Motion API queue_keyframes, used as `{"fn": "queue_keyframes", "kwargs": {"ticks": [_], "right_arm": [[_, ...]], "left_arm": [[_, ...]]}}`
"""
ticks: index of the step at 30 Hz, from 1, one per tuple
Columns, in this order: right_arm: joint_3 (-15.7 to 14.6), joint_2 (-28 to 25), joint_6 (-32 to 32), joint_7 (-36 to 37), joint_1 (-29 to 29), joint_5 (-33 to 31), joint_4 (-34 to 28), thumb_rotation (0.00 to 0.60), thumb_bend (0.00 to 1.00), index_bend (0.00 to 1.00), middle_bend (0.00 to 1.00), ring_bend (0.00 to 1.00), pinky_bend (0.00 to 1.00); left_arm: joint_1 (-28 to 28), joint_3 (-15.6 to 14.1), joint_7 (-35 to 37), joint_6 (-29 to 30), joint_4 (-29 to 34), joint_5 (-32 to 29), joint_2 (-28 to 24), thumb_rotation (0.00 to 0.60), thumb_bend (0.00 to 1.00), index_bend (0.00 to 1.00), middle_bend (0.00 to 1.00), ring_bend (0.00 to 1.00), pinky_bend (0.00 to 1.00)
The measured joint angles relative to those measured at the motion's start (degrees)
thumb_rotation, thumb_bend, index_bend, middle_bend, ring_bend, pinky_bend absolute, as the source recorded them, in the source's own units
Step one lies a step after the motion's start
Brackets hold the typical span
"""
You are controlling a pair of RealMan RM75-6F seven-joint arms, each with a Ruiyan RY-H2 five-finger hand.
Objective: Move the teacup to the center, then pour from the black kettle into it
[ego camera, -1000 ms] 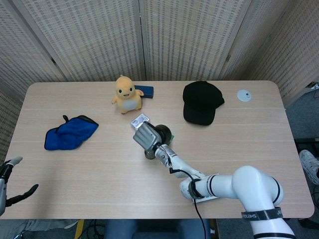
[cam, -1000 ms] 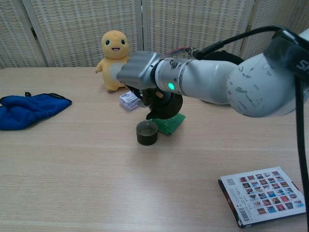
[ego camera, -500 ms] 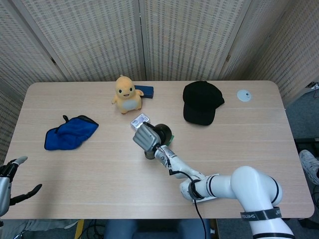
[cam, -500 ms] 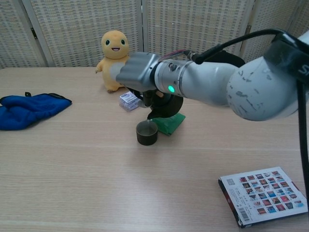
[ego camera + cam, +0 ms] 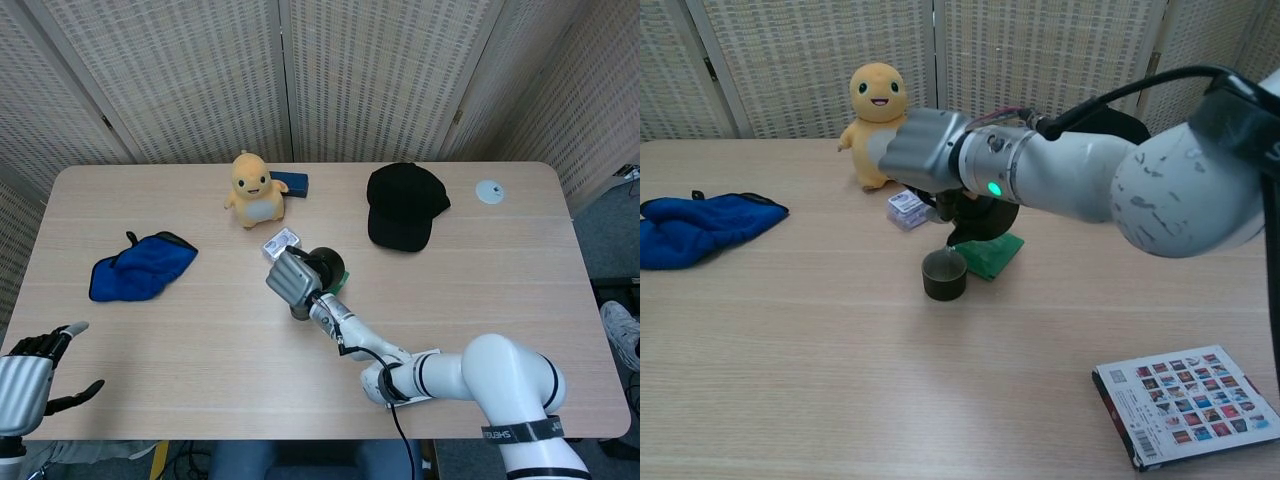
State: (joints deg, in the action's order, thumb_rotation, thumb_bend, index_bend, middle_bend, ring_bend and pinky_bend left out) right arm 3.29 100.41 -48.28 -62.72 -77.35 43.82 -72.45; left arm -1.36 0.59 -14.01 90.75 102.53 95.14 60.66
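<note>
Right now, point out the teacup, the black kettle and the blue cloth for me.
teacup (image 5: 944, 275), chest view, on its dark front wall.
black kettle (image 5: 990, 215), chest view, on its round body below the right hand.
blue cloth (image 5: 138, 269), head view, on the middle of the fabric.

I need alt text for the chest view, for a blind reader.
The right hand holds the black kettle tilted over the dark teacup at mid-table. A yellow plush toy stands behind, a blue cloth lies far left.
</note>
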Motion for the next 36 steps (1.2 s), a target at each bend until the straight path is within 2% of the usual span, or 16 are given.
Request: {"fn": "queue_keyframes", "kwargs": {"ticks": [9, 36], "right_arm": [[-0.2, -0.2, -0.2, -0.9, 0.0, 0.6, -0.2, 0.494, 0.40, 1.00, 1.00, 0.93, 0.55], [-0.6, 0.9, -1.0, -4.4, -0.2, 1.8, 0.3, 0.493, 0.41, 1.00, 1.00, 0.93, 0.55]], "left_arm": [[-0.4, -0.9, -1.2, -2.0, 1.2, -0.6, -0.7, 0.483, 0.13, 0.24, 0.31, 0.38, 0.36], [-0.1, -1.6, -2.1, -2.8, 1.9, -2.0, -1.1, 0.484, 0.13, 0.24, 0.31, 0.38, 0.36]]}}
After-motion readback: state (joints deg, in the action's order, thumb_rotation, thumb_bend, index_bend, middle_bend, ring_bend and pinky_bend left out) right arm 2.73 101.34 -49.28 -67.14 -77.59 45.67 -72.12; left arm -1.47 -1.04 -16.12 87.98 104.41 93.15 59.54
